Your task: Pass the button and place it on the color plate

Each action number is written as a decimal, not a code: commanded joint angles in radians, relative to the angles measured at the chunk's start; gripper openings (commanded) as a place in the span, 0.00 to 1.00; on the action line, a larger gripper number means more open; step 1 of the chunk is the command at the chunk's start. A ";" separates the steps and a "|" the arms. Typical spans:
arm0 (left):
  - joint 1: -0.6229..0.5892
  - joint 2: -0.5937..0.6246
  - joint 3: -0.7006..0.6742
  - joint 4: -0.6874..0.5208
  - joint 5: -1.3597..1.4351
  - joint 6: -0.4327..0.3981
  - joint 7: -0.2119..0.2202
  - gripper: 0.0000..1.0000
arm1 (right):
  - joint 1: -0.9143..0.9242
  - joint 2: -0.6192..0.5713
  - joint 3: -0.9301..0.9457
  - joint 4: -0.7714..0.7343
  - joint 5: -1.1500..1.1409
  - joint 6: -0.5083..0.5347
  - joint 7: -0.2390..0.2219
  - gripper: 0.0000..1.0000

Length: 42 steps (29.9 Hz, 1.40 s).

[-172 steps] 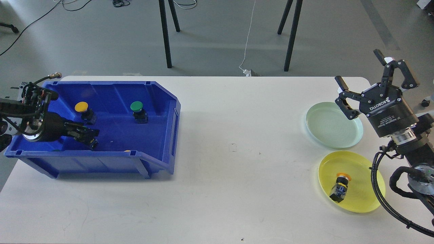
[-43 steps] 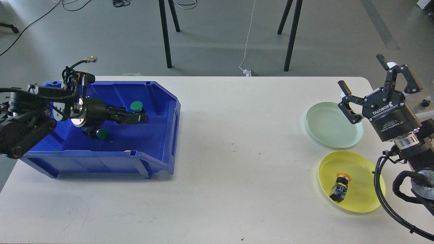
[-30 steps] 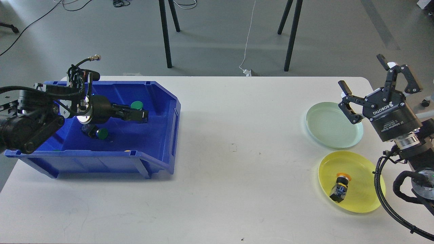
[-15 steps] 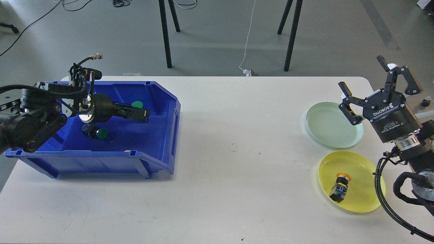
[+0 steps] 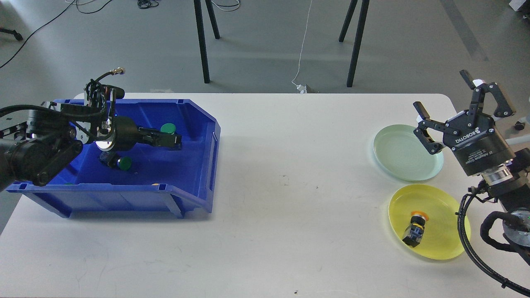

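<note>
Reading "ROBOTIQ" upside down, the right tool [image 5: 447, 107] gapes wide at three o'clock above the green plate [image 5: 403, 155], while the left tool [image 5: 172, 141], grip unclear, half-hides a green button [image 5: 168, 128] inside the blue bin [image 5: 194, 165].

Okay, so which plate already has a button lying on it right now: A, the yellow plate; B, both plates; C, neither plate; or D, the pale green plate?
A: an orange-capped button lies on its side on the yellow plate, while the pale green plate holds nothing.
</note>
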 commanded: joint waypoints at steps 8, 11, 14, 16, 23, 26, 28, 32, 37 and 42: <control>-0.015 -0.053 0.000 0.073 -0.004 0.000 0.000 0.94 | 0.000 -0.001 0.002 0.000 0.001 0.000 0.000 0.98; -0.015 -0.059 0.000 0.088 -0.004 0.000 0.000 0.94 | -0.003 -0.001 0.008 0.000 0.001 0.000 0.000 0.98; -0.015 -0.059 0.000 0.090 -0.004 0.000 0.000 0.94 | -0.012 -0.004 0.020 0.000 0.001 0.000 0.000 0.98; -0.015 -0.059 0.000 0.090 -0.003 0.000 0.000 0.94 | -0.015 -0.004 0.021 0.000 0.001 0.000 0.000 0.98; -0.017 -0.059 -0.001 0.088 -0.012 0.000 0.000 0.91 | -0.015 -0.004 0.021 -0.001 0.001 0.000 0.000 0.98; -0.017 -0.059 -0.002 0.088 -0.018 0.000 0.000 0.91 | -0.015 -0.004 0.021 -0.001 0.001 0.000 0.000 0.98; -0.015 -0.059 -0.001 0.088 -0.024 0.000 0.000 0.91 | -0.015 -0.004 0.021 -0.001 0.001 0.000 0.000 0.98; -0.015 -0.067 -0.001 0.090 -0.026 0.000 0.000 0.89 | -0.015 -0.004 0.021 -0.001 0.001 0.000 0.000 0.98; -0.015 -0.085 -0.001 0.119 -0.024 0.000 0.000 0.88 | -0.015 -0.004 0.021 -0.001 0.001 0.000 0.000 0.98; -0.015 -0.103 0.000 0.151 -0.026 0.000 0.000 0.87 | -0.015 -0.004 0.021 -0.001 0.001 0.000 0.000 0.98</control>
